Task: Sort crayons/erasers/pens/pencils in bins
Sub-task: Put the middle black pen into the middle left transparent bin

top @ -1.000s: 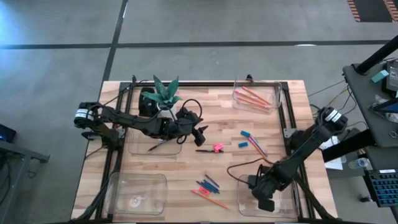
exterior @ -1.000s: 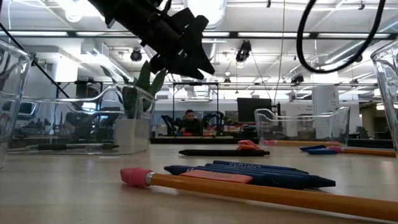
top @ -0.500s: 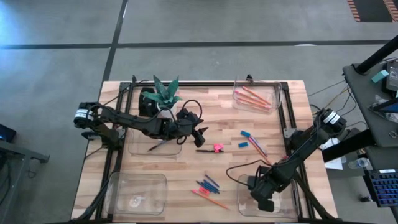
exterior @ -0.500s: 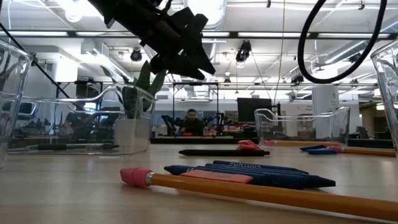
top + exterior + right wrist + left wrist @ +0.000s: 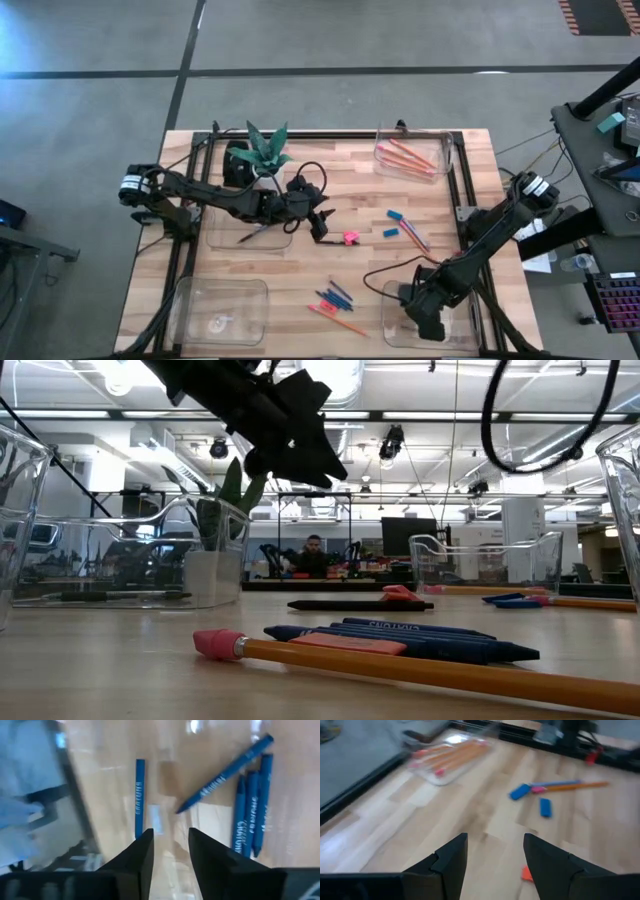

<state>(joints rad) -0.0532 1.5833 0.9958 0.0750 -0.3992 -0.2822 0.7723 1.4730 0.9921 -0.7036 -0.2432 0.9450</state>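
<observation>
Right claw (image 5: 170, 852) has parted over bin (image 5: 392, 297) edge.

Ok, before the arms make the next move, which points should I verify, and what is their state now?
1. Right fingers open, nothing between them: ok.
2. Blue crayon lying free ahead of the right fingers, apparently inside the near right bin: ok.
3. Left fingers open and empty: ok.
4. Left fingers lined up over the black pen: they hang near its end, exact alignment cannot tell.
5. Pink eraser clear of the pen: cannot tell, it lies very close.
6. All crayons binned: not ok, loose crayons are on the table.
</observation>
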